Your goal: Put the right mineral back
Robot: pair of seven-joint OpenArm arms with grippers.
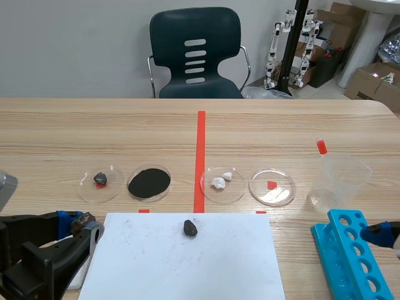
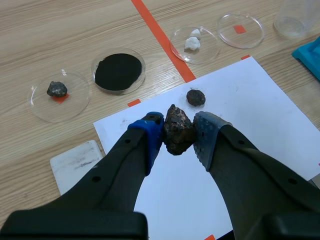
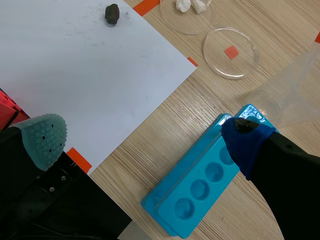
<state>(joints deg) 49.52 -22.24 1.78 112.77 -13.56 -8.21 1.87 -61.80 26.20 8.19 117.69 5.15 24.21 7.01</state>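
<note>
Rock (image 2: 179, 131) sits clamped in left tool (image 2: 179, 138) (clear only from wrist view); right tool (image 3: 144, 139) gapes.

I see a long wooden table (image 1: 94, 125) with light stripes in the wood. A dark chair (image 1: 195, 25) with slots in its back stands at its far edge. A plain grey wall (image 1: 69, 44) is behind the chair. In the far corner are brown cardboard boxes (image 1: 362, 84) and a white post (image 1: 361, 44).
</note>
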